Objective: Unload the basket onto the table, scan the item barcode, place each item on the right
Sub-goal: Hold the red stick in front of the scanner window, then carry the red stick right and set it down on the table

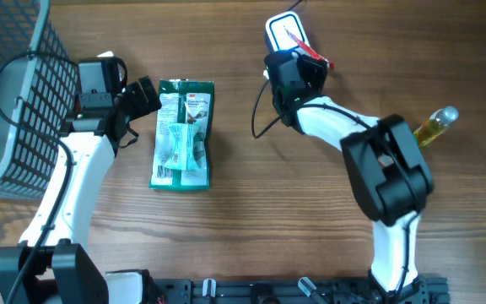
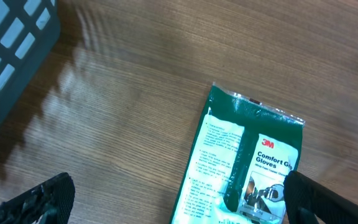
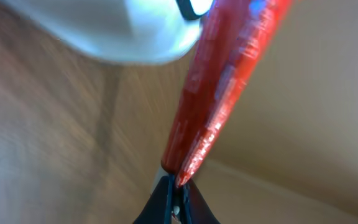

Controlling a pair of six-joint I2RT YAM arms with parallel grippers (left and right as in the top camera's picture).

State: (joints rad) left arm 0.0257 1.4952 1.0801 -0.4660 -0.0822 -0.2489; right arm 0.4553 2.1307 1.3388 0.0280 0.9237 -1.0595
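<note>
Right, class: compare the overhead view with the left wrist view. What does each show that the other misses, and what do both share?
Only overhead: the right hand, shut on a red packet beside a white device, and a yellow bottle. Only left wrist: the print on the green glove packet, readable as 3M and Gloves. Both: that packet, the mesh basket, the wooden table and the open left hand.
</note>
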